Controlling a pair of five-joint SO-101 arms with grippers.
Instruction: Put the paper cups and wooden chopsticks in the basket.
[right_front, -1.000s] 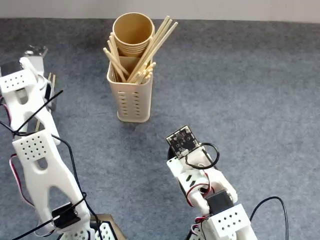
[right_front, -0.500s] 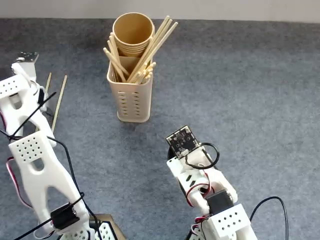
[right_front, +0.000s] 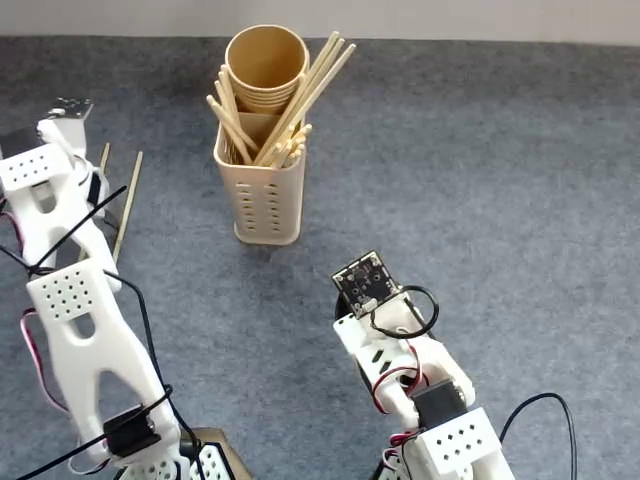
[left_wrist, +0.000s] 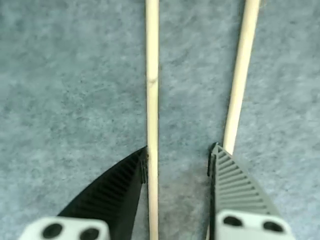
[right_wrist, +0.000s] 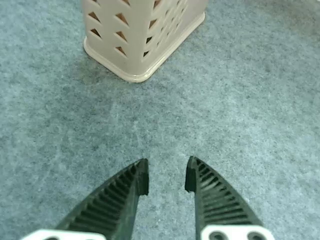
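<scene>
High view: basket (right_front: 258, 195) upright on grey carpet (right_front: 480, 180), toward the far middle of the table. Stack of paper cups (right_front: 266, 62) seated in its far half, top rim well above the basket wall. Bundled chopsticks (right_front: 303, 95) standing in the same basket, leaning across the front of the cups, tips fanned toward the far right. Two loose chopsticks (right_front: 128, 200) flat on the carpet well to the left of the basket, roughly parallel, close together but apart, partly covered by the left arm (right_front: 60, 230). Right arm (right_front: 400, 360) at the near edge, short of the basket. Left wrist view: left gripper (left_wrist: 178, 155) low over the loose pair, claw spread, nothing pinched. Inner stick (left_wrist: 152, 75) running between the two fingers, tight along the inner edge of the black finger (left_wrist: 120, 190); touching or a hairline apart, cannot tell. Outer stick (left_wrist: 242, 65) passing beneath the tip of the grey finger (left_wrist: 235, 185), outside the gap. Right wrist view: right gripper (right_wrist: 166, 175) well above the carpet, claw parted a little, holding nothing. Foot of the basket ahead of it, near but apart, perforated wall facing the claw.
</scene>
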